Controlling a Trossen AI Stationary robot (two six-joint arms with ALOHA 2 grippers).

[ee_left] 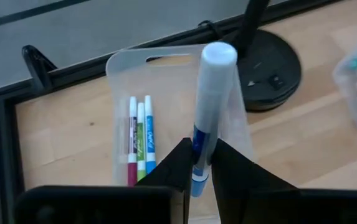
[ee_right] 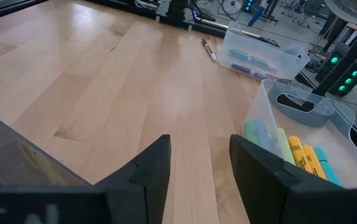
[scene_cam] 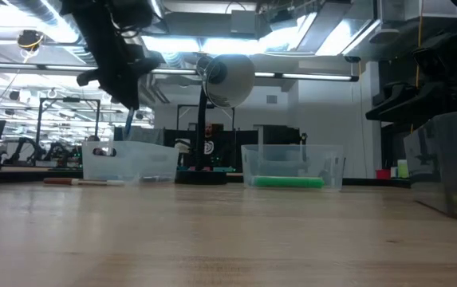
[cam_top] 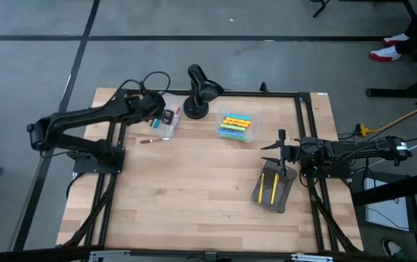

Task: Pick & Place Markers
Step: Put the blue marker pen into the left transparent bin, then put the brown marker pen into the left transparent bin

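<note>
Left hand point(ee_left: 202, 163) pinches closed at the table's back; right hand point(ee_right: 200, 163) waits, fingers parted.

blue marker point(ee_left: 204, 118): upright, held over clear bin | 3 markers point(ee_left: 140, 138): flat, side by side in bin

Both arms are matte black, built of chunky jointed segments, with black cables looping off the left arm's wrist and a yellow lead trailing behind the right arm. The left pincer point(ee_left: 202, 163) shows two dark wedge-shaped fingers; the right pincer point(ee_right: 199, 169) has broad, flat black fingers with squared edges
</note>
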